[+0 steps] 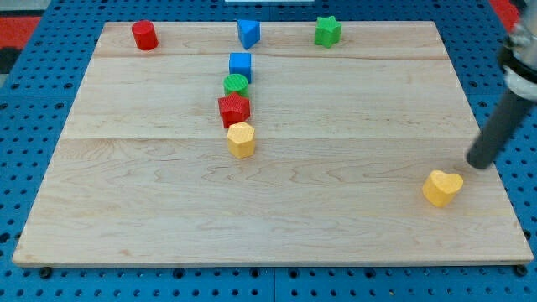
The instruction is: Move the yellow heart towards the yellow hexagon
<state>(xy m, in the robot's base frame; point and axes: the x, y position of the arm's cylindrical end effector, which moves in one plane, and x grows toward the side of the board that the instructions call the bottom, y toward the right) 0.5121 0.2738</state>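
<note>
The yellow heart (442,187) lies near the board's lower right corner. The yellow hexagon (241,139) lies left of the board's middle, far to the heart's left and a little higher. My tip (479,164) is at the board's right edge, just up and to the right of the heart, a short gap apart from it. The dark rod slants up to the view's right edge.
A column of blocks runs up from the hexagon: a red star (234,109), a green cylinder (237,84), a blue cube (241,65). Along the top edge are a red cylinder (144,35), a blue block (248,33) and a green star (328,31). The wooden board (151,201) lies on blue pegboard.
</note>
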